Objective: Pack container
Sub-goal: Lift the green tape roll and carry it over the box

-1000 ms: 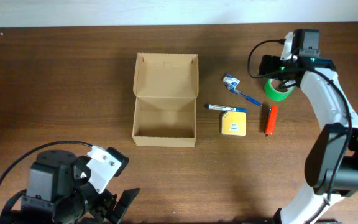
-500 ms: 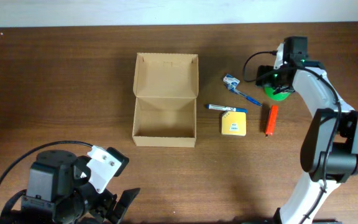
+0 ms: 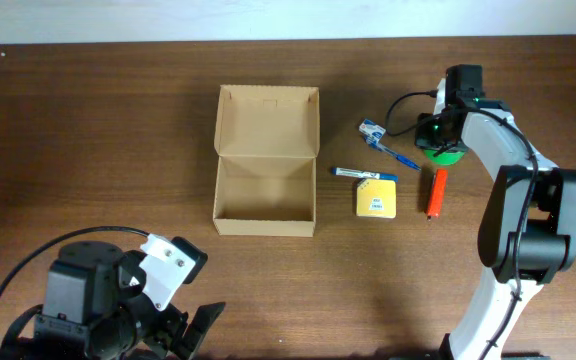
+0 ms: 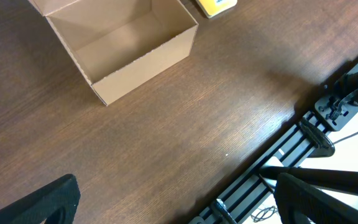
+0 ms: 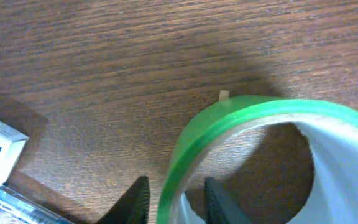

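The container [image 3: 265,150], a tan cardboard box, stands open and empty at mid-table with its flap lid laid back; the left wrist view shows it [image 4: 129,56] too. At the right, a green tape roll [image 3: 450,153] lies flat on the table. My right gripper [image 3: 438,136] is down on it. In the right wrist view the gripper [image 5: 176,199] has one finger outside and one inside the roll's wall [image 5: 229,118], still closing on it. My left gripper [image 4: 179,205] hangs wide open over bare table near the front edge, far from the box.
Between box and tape lie a small white-and-blue packet [image 3: 371,129], a blue pen [image 3: 400,157], a blue-and-white marker [image 3: 353,173], a yellow pad [image 3: 376,198] and a red marker [image 3: 435,192]. Black rails [image 4: 303,143] run along the table's front edge.
My right gripper has dropped onto the tape roll and its jaws have narrowed from wide open around the roll's wall. The left arm has not moved.
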You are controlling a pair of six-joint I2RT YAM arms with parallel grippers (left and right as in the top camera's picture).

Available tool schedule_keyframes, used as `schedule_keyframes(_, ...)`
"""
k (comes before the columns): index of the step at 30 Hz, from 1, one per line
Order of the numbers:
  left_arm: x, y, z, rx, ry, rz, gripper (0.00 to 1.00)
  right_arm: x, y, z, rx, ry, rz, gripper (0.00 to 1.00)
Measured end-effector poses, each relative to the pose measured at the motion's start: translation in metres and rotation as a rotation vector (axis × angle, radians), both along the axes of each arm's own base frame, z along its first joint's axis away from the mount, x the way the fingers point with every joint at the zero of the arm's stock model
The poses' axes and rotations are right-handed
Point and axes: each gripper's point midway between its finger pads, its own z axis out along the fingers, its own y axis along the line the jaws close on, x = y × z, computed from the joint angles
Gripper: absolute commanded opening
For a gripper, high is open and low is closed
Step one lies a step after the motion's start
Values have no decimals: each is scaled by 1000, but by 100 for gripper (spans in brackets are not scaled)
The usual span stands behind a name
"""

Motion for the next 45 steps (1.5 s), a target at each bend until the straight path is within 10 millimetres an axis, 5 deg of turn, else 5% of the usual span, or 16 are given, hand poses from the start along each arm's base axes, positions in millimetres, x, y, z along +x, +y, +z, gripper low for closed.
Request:
schedule_keyframes(6,0,0,0,0,0,0,99,-1,-1,0,-5,5,-3,4)
schedule_keyframes(12,0,0,0,0,0,0,100,0,-1,10,-2,21,-6,4)
schedule_keyframes(18,0,0,0,0,0,0,100,14,-2,47,-4,-3,-6,4)
schedule_keyframes(23,0,0,0,0,1,0,100,31,12,102,-9,-59,24,4)
schedule_keyframes(29,0,0,0,-1,1,2,100,38,69,155,-5,-118,135,4)
schedule_keyframes(34,0,0,0,-1,1,2,100,23,133,181,3,-123,261,4)
schedule_keyframes(45,0,0,0,-1,1,2,100,-38,250,183,5,-44,524,4)
